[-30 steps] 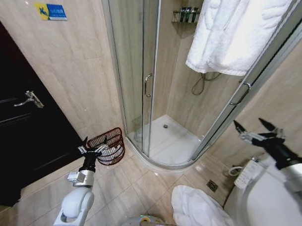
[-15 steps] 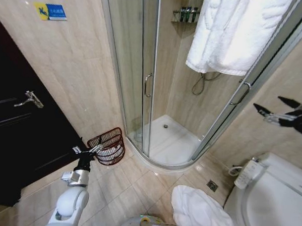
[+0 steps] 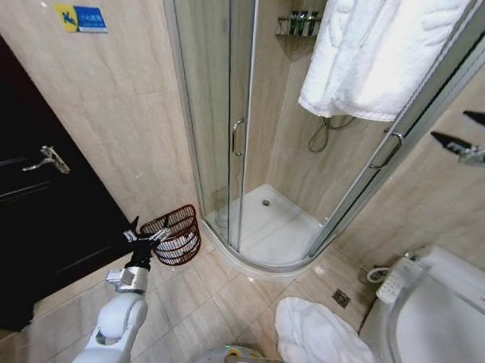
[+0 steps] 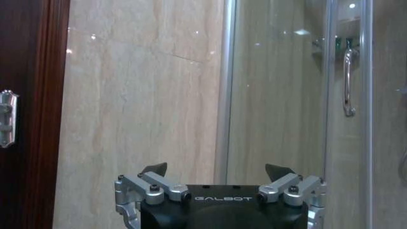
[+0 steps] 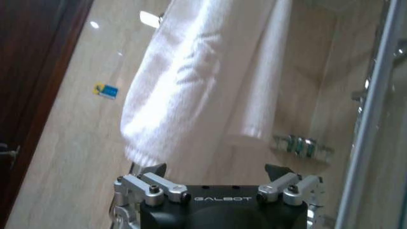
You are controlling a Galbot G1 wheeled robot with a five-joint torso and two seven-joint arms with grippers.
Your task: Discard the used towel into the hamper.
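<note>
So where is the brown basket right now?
In the head view the hamper sits on the floor on the robot's left, against the tiled wall between the dark door and the glass shower, with the left gripper just beside it.

Hamper (image 3: 174,235) left of shower stall (image 3: 263,150), towel (image 3: 374,51) hanging above.

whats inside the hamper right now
Something white shows inside the hamper, seen through the wire sides. Its bottom is partly hidden by the open left gripper. A white towel lies on the floor, apart from it.
</note>
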